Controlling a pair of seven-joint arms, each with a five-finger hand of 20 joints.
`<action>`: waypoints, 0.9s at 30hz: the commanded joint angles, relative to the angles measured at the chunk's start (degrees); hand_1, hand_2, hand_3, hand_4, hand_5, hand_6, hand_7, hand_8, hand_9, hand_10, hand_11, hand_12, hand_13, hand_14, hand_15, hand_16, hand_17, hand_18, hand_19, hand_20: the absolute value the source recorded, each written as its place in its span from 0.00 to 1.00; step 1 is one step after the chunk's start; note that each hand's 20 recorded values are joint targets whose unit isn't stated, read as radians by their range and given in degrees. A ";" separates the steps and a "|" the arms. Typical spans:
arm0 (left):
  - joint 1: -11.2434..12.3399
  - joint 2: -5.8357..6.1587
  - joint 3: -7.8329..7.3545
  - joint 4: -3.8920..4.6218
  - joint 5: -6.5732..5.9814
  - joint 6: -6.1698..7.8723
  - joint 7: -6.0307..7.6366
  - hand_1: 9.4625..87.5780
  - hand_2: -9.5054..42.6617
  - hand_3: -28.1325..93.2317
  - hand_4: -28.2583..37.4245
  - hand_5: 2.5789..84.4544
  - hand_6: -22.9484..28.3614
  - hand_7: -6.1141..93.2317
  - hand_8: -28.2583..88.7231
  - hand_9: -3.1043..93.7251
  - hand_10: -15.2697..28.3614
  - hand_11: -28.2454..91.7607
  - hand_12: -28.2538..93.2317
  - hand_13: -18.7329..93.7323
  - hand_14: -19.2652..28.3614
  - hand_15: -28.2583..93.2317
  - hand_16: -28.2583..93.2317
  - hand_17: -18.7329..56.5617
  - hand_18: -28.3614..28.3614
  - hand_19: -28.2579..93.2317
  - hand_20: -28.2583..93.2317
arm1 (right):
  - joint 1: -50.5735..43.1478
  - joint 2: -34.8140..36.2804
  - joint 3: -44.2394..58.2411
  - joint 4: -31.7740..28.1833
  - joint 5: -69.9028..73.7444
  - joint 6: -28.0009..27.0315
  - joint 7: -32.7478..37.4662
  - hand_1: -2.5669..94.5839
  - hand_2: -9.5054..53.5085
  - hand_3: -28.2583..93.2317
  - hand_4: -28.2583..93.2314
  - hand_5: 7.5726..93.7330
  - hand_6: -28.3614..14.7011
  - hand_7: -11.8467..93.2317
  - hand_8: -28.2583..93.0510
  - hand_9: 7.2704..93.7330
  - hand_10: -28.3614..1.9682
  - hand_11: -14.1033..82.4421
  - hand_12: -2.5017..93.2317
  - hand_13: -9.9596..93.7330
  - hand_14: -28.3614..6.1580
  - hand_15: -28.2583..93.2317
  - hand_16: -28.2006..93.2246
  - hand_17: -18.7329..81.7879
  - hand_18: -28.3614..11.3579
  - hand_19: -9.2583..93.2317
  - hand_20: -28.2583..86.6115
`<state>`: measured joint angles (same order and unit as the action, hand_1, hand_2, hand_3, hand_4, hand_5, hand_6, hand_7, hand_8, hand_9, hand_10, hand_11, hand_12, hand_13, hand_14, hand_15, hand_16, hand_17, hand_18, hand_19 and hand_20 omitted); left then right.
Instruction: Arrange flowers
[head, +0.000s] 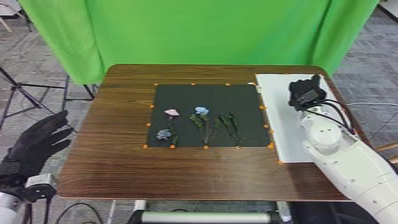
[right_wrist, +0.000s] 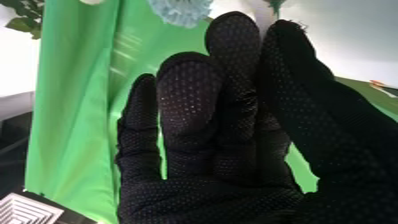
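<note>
Head view: cut flowers lie on a black mat (head: 244, 97) at the middle of a brown table (head: 107, 165), among them a pink bloom (head: 172, 112), a blue bloom (head: 202, 110) beside it and a grey-blue bloom (head: 163, 134) near the mat's lower left corner. Bare wood runs between mat and left table edge, beyond which the left hand (head: 31, 145) hangs, fingers extended and apart. The right hand (head: 306, 91) is over the white board (head: 275, 102) along the right edge. Right wrist view: its fingers are bent, thumb close beside them, with a pale-blue flower (right_wrist: 182, 10) just beyond the fingertips; whether they touch it cannot be told.
</note>
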<state>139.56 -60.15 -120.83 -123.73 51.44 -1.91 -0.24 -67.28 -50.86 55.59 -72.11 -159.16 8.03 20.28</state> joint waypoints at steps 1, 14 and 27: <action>0.87 -0.34 -0.45 -0.35 0.02 0.34 0.12 0.17 0.11 0.81 0.00 0.24 0.47 0.29 0.15 0.21 0.55 0.36 0.39 0.30 0.65 0.42 0.26 0.13 0.84 0.56 0.29 | 0.11 0.95 -0.33 -3.51 -0.07 5.57 -1.31 0.50 0.00 0.91 0.00 0.71 0.78 0.63 0.23 0.93 0.81 0.38 0.53 0.82 0.74 0.74 0.51 0.37 0.31 0.75 0.64; 1.16 -0.67 -0.61 -0.46 0.13 0.18 -0.07 0.17 0.11 0.81 0.00 0.24 0.47 0.28 0.15 0.21 0.55 0.36 0.39 0.30 0.65 0.42 0.26 0.13 0.84 0.56 0.29 | -2.42 0.86 -1.05 -18.35 6.71 6.31 -9.78 0.49 0.00 0.93 0.00 0.72 0.76 0.62 0.24 0.93 0.80 0.39 0.55 0.82 0.73 0.75 0.51 0.38 0.31 0.75 0.64; 0.90 -0.37 -0.48 -0.42 0.11 0.23 -0.16 0.17 0.11 0.81 0.00 0.24 0.47 0.28 0.15 0.21 0.55 0.36 0.39 0.30 0.65 0.42 0.26 0.13 0.84 0.56 0.29 | -2.35 -3.78 -7.87 -23.68 6.88 1.73 -16.30 0.48 0.00 0.94 0.00 0.72 0.76 0.62 0.24 0.93 0.81 0.38 0.55 0.82 0.74 0.75 0.51 0.37 0.31 0.74 0.64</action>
<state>139.84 -60.31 -121.12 -123.82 51.47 -1.91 -0.25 -69.33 -51.21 50.08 -94.86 -151.67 11.66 6.00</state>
